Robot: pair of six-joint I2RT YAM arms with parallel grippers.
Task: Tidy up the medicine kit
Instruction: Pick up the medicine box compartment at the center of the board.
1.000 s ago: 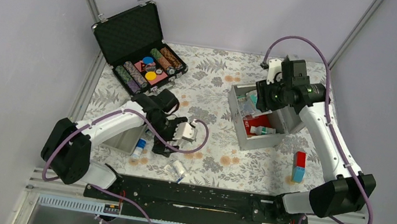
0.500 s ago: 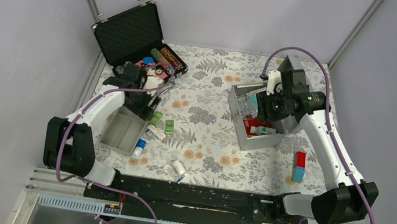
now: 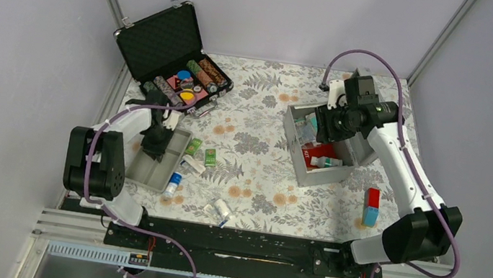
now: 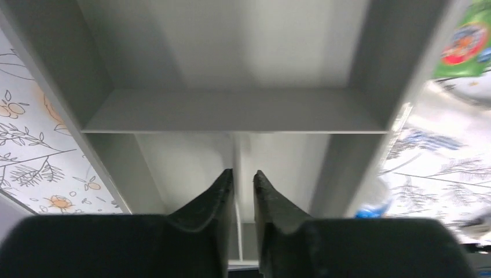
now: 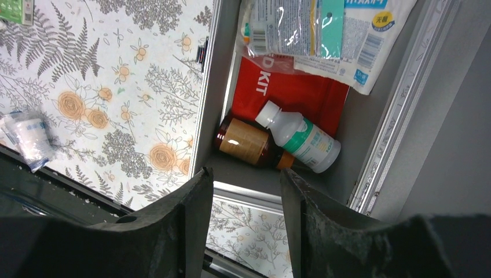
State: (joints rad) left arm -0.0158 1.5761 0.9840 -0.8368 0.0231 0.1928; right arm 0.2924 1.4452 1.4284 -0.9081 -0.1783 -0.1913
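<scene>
Red pouch point(image 5: 286, 95) in med kit point(image 5: 221, 75): "KIT".

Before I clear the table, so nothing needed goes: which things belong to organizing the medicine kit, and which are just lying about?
Job: medicine kit, red pouch, white bottle, brown bottle, grey tray, green packets.
Lying about: black chip case, coloured chips.
</scene>
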